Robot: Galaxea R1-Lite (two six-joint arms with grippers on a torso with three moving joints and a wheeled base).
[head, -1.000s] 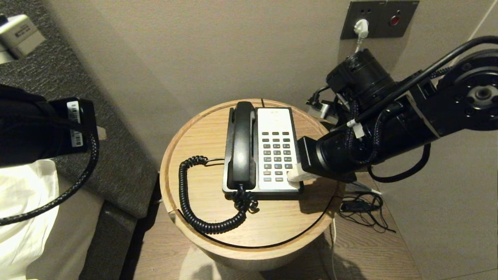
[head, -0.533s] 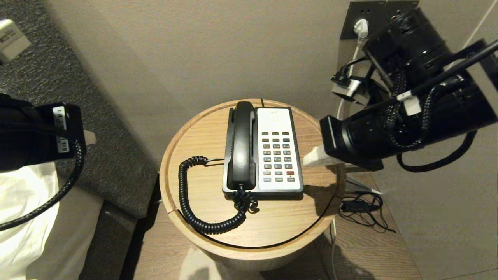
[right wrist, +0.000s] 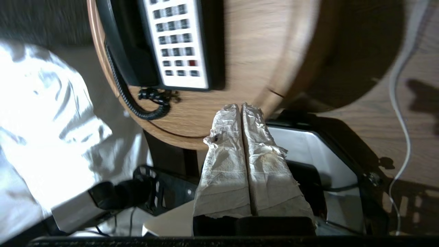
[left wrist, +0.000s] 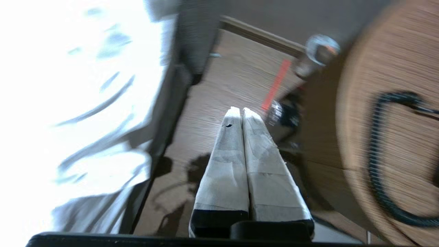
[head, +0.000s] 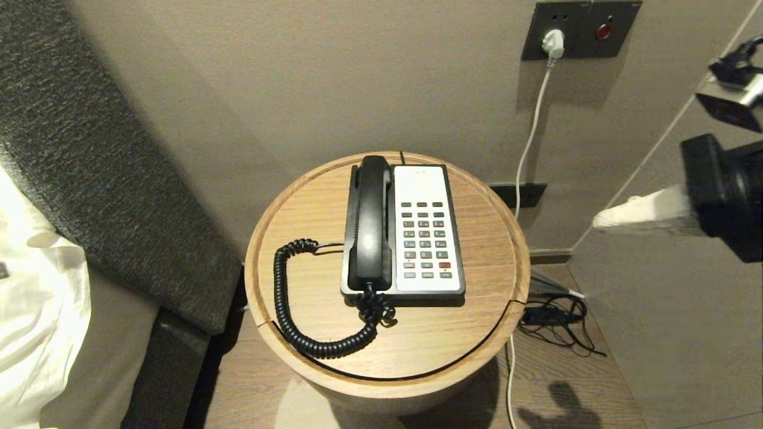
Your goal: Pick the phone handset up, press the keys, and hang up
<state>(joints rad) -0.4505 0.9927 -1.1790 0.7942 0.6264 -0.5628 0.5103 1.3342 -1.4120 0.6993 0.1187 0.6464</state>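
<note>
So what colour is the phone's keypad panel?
White keypad panel with dark keys, clearest in the head view.

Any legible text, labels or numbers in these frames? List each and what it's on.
None can be read.
Phone base: the keypad keys and a faint mark above them are too small to read; in the right wrist view they are blurred.
Wall plate: a red button, no readable text.
</note>
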